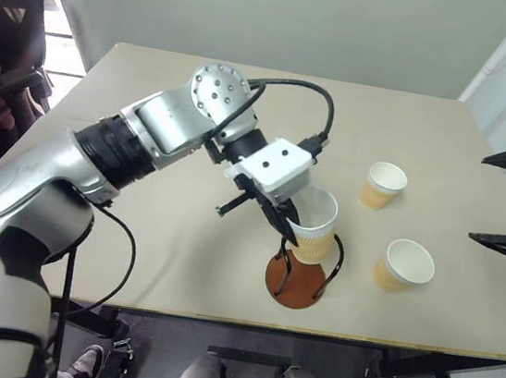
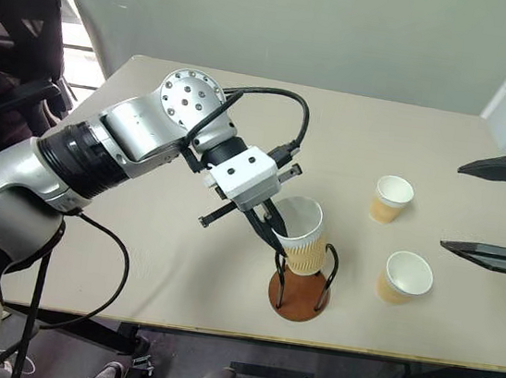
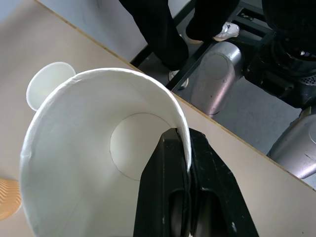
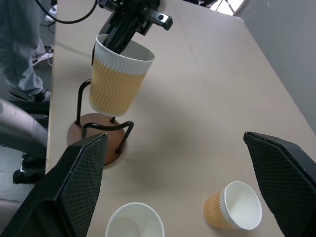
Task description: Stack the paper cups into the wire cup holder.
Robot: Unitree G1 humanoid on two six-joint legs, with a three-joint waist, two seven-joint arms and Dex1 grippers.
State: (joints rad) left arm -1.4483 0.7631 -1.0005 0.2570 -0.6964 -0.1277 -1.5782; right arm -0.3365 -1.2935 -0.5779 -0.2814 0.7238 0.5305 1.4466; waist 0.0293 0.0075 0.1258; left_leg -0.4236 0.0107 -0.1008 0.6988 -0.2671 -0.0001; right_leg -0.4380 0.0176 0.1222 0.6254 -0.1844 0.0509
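Above the wire cup holder (image 2: 300, 288) hung a paper cup (image 2: 301, 234), the left claw (image 2: 275, 232) pinching its rim wall. Light and crushable, it wanted gentle handling. The right claw (image 2: 502, 211) stood apart; two cups (image 2: 392, 198) (image 2: 405, 277) waited on the table (image 2: 179, 254).

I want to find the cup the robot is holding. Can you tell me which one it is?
Look at the front edge of the table, where the wire cup holder stands. The held cup hangs tilted just above its black loops, pinched at the rim by the left end effector. The other two cups stand alone on the table.
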